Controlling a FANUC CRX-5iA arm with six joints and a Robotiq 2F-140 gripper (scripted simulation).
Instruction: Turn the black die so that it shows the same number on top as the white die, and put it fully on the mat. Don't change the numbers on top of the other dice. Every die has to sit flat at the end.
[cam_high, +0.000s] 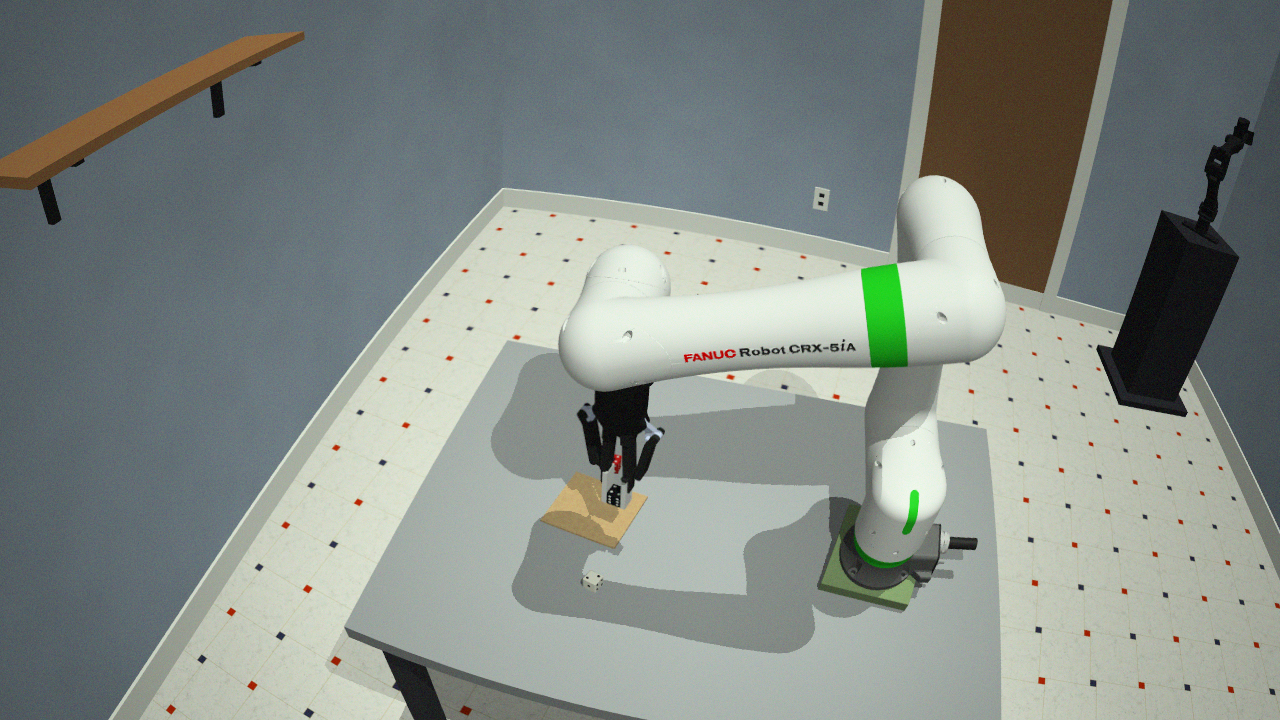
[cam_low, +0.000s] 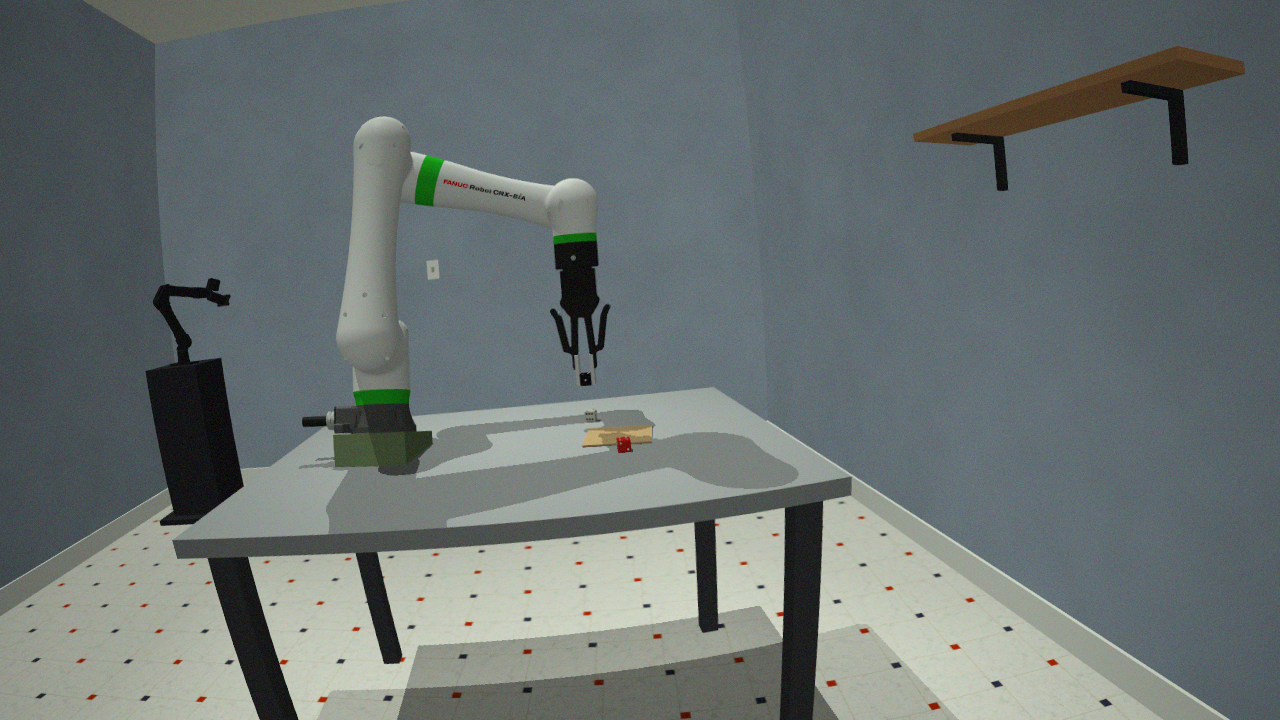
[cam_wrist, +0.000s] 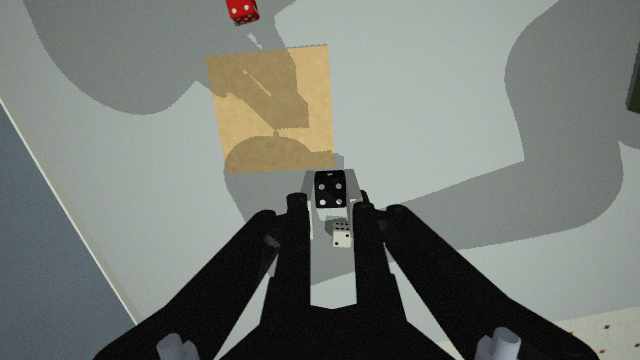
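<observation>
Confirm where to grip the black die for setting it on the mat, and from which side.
Grip two opposite side faces, coming straight down from above, as the gripper holds the black die now. The cube's flat, parallel faces suit the pads, and this grip leaves the bottom face free to land flat on the mat.

- black die: black with white pips, four on the face towards the wrist camera
- white die: white with dark pips
- red die: red with white pips
- mat: plain tan
- surface: plain light grey, crossed by darker grey shadows
- fingers: black
- arm: white with bright green bands and red-and-black lettering
- floor: cream tiles dotted with small red and dark blue squares
</observation>
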